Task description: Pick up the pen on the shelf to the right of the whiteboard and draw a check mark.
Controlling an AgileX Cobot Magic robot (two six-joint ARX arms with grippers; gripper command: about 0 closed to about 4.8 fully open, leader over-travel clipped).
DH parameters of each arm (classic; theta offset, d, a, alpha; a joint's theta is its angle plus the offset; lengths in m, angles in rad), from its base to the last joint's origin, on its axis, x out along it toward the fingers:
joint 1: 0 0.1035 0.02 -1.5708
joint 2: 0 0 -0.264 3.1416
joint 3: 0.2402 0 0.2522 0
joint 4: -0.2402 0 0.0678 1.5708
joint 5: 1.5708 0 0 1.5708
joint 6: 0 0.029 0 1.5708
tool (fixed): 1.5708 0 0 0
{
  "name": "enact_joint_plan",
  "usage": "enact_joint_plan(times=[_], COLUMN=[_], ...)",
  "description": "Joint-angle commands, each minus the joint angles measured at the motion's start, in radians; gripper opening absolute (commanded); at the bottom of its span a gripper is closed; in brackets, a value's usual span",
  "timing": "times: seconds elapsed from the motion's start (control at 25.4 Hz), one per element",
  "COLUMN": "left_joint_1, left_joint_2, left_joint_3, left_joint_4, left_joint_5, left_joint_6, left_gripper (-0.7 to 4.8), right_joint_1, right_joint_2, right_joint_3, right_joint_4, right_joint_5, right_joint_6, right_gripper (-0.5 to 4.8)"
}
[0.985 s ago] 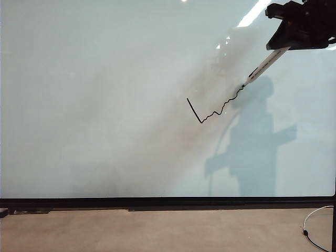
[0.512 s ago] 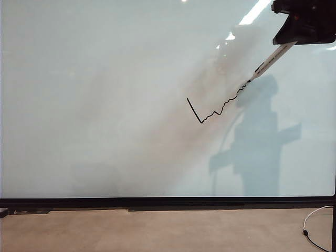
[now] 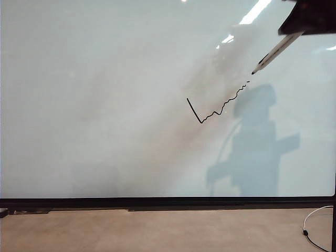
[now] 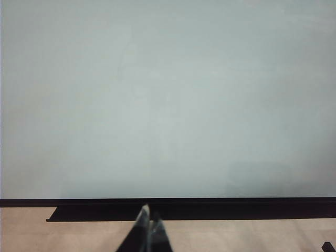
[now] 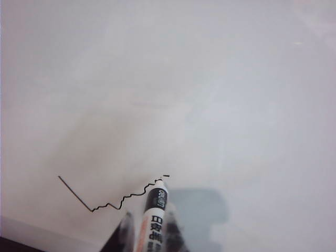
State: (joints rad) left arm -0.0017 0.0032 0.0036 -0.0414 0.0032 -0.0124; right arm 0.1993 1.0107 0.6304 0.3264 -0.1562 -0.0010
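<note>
From the exterior view, the check mark [image 3: 216, 108] is drawn on the whiteboard [image 3: 105, 105], so I judge the task nearly done. My right hand [image 3: 310, 21], upper right, grasps the pen [image 3: 273, 53], its tip just off the stroke's end.

In the left wrist view, my left hand [image 4: 148, 231] sits clenched and empty, low near the board's frame.

In the right wrist view, my right hand [image 5: 149, 231] clamps the pen [image 5: 153, 218], angled at the board.
</note>
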Motion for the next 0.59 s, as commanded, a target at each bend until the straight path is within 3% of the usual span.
enact_joint_plan(times=[0.04, 0.32, 0.59], left_joint_1=[0.000, 0.000, 0.000], left_joint_2=[0.000, 0.000, 0.000], left_joint_3=[0.003, 0.003, 0.003], left_joint_4=[0.013, 0.013, 0.013], left_joint_5=[0.000, 0.000, 0.000], left_joint_6=[0.005, 0.005, 0.005], left_gripper=[-0.05, -0.05, -0.04], right_joint_1=[0.000, -0.002, -0.002], right_joint_2=[-0.064, -0.187, -0.276], right_joint_3=[0.002, 0.001, -0.051], right_joint_4=[-0.075, -0.219, -0.216], right_joint_5=[0.006, 0.006, 0.008], right_joint_6=[-0.039, -0.107, -0.111], right_gripper=[-0.07, -0.07, -0.07])
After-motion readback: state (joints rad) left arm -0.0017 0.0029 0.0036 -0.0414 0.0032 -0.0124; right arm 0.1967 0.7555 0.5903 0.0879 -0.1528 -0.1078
